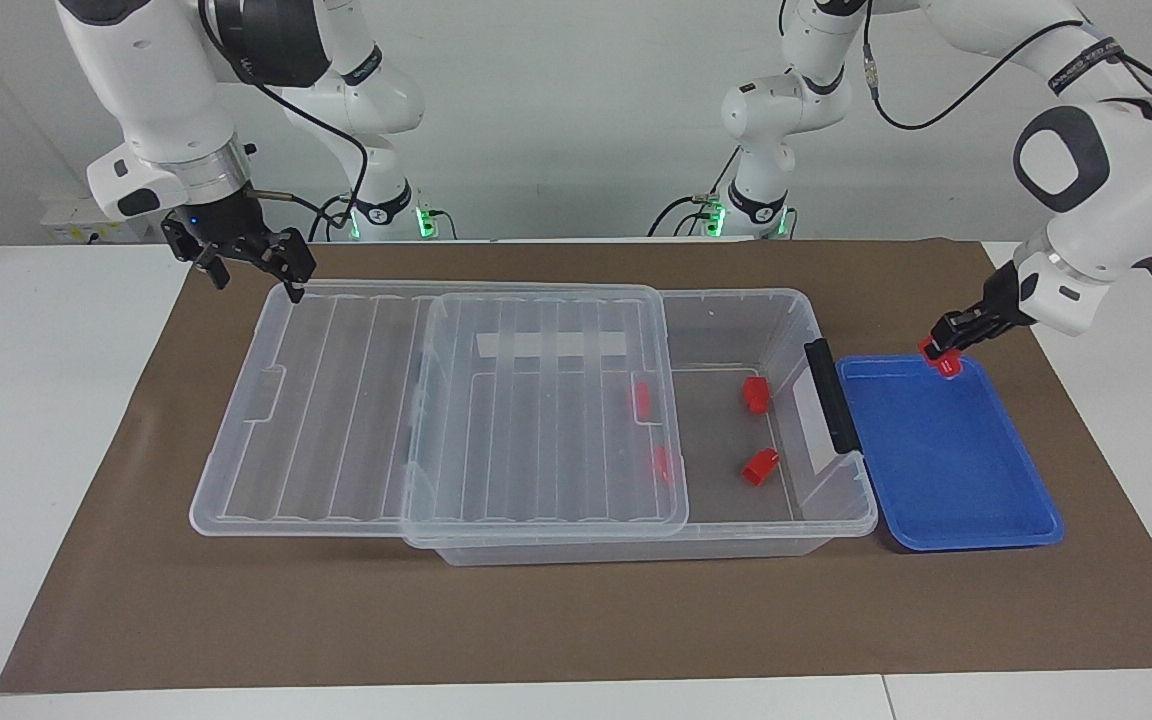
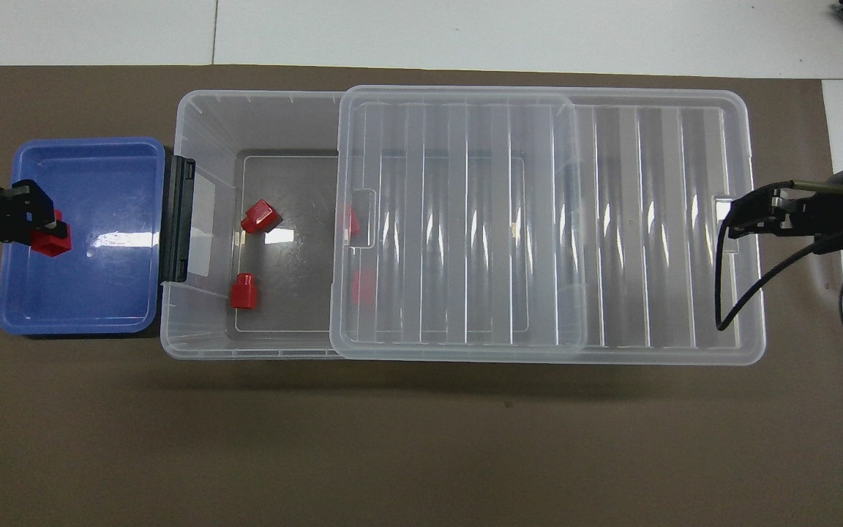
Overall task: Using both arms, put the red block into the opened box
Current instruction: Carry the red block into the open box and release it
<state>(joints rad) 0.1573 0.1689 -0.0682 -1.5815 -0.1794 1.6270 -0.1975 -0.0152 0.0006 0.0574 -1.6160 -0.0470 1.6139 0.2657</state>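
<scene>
My left gripper (image 1: 948,345) is shut on a small red block (image 1: 942,359) and holds it in the air over the blue tray (image 1: 966,480). In the overhead view this left gripper (image 2: 35,228) and the red block (image 2: 51,239) hang over the tray's end away from the box. The clear box (image 1: 736,294) stands beside the tray, its ribbed lid (image 1: 356,400) slid toward the right arm's end, so the box is open at the tray end. My right gripper (image 1: 254,272) hangs open over the lid's outer end.
Two red blocks (image 1: 756,394) (image 1: 760,466) lie in the open part of the box (image 2: 260,96). Two more show through the lid (image 2: 465,219). A black latch (image 1: 831,395) sits on the box end beside the tray (image 2: 85,307). A brown mat covers the table.
</scene>
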